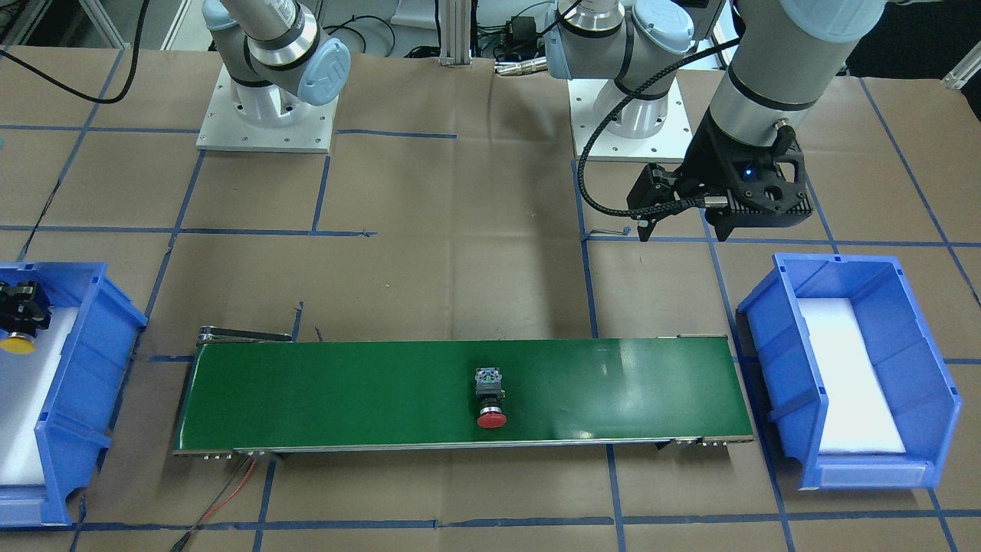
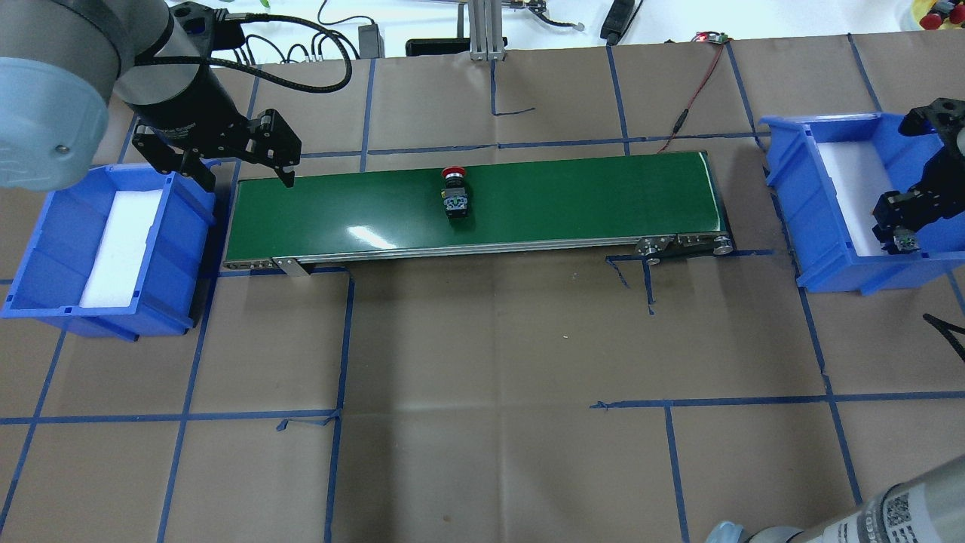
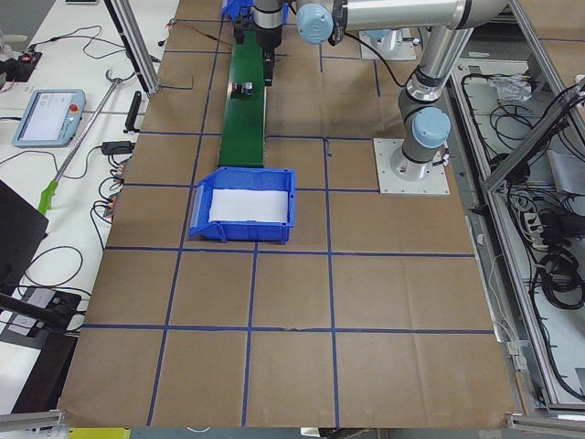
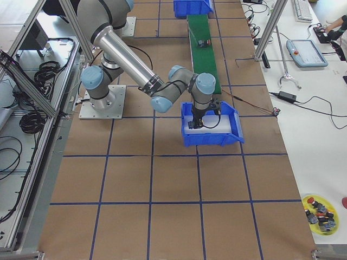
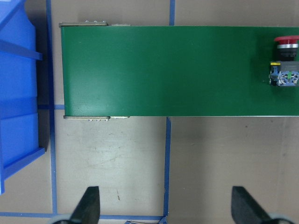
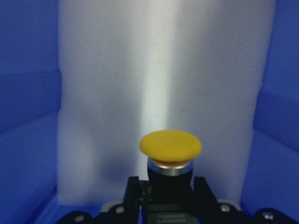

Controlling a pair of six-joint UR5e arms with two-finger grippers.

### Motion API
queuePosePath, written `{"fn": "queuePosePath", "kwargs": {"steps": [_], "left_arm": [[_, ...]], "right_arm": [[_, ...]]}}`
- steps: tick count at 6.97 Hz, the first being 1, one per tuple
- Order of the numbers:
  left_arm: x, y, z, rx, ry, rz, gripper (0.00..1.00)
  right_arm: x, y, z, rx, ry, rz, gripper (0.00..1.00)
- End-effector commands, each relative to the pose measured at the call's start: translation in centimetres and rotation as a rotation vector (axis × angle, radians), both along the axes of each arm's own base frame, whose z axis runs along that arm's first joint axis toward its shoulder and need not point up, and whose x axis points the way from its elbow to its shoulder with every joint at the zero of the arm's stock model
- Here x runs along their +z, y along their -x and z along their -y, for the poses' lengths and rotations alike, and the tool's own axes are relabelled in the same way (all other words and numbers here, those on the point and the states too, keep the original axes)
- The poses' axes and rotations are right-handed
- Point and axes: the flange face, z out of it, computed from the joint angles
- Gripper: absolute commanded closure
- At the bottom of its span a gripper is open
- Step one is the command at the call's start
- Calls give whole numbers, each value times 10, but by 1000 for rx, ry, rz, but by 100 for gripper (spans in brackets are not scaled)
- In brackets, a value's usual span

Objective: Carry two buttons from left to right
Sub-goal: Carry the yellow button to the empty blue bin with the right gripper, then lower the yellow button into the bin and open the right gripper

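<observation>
left gripper [image 2: 246, 176]: jaws spread wide with nothing between them. It hangs above the table, and its fingers [image 5: 88, 205] show over brown paper [image 5: 117, 158] in its wrist view.
green belt [image 5: 168, 70]: its near end lies just ahead of the left gripper's fingers and runs away to one side of it.
red button [image 2: 454, 194]: lies on its side about halfway along the green belt, well apart from the left gripper and off to its side. The red cap points away from the robot and the grey-green block faces towards it. Nothing touches it.
left bin [image 2: 45, 249]: blue, just beside the left gripper on the side away from the red button, with a white foam pad [image 2: 121, 245] on its floor.
right gripper [image 6: 169, 193]: clamped on the black body of the yellow button [image 6: 170, 147], one finger on each side.
yellow button: its cap sticks out past the right gripper's fingertips. Whether it touches the foam cannot be told.
right bin [image 2: 799, 173]: blue, and surrounds the right gripper, with walls on both sides and white foam [image 6: 159, 70] ahead of the cap.
</observation>
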Motion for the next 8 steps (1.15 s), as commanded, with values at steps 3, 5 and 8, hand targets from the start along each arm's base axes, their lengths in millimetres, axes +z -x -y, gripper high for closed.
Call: {"fn": "queuePosePath", "kwargs": {"steps": [3,5,8], "left_arm": [[0,0,0,0,1,-1,0],[0,0,0,0,-1,-2,0],[0,0,0,0,-1,-3,0]], "right_arm": [[-33,-5,-1,2,-45,36,91],[-35,-9,3,-3,-22,75,24],[-25,-6,7,-4,1,71,13]]}}
